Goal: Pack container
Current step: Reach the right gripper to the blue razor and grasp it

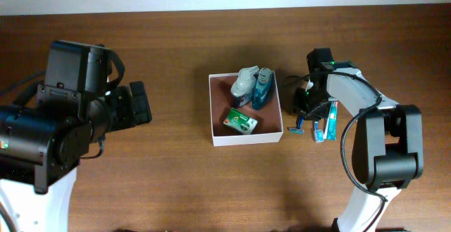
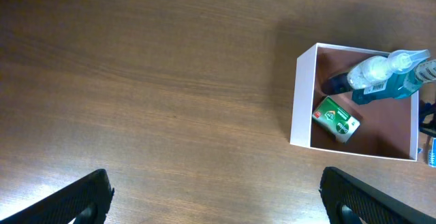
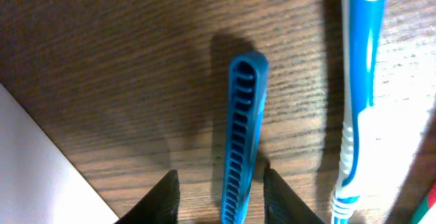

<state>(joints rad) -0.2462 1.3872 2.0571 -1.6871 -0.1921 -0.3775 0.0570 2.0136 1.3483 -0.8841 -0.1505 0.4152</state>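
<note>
The container point(image 1: 246, 139) is a square white-walled box with a reddish-brown inside at the table's middle; it also shows in the left wrist view point(image 2: 302, 98) and the right wrist view point(image 3: 41, 183). It holds a clear spray bottle point(image 1: 244, 84), a blue bottle point(image 1: 263, 89) and a green-and-white soap box point(image 1: 241, 122). My right gripper point(image 1: 304, 108) is low over the table just right of the container. Its fingers point(image 3: 219, 178) are open and straddle the handle of a blue razor point(image 3: 242, 135), which lies flat on the wood. My left gripper point(image 1: 141, 104) is wide open and empty point(image 2: 214, 190), far left of the container.
A blue-and-white toothbrush point(image 3: 361, 81) lies right beside the razor point(image 1: 297, 130), also seen from overhead point(image 1: 318, 132). A red-and-teal tube point(image 1: 331, 119) lies next to it. The table is brown wood with a white wall behind.
</note>
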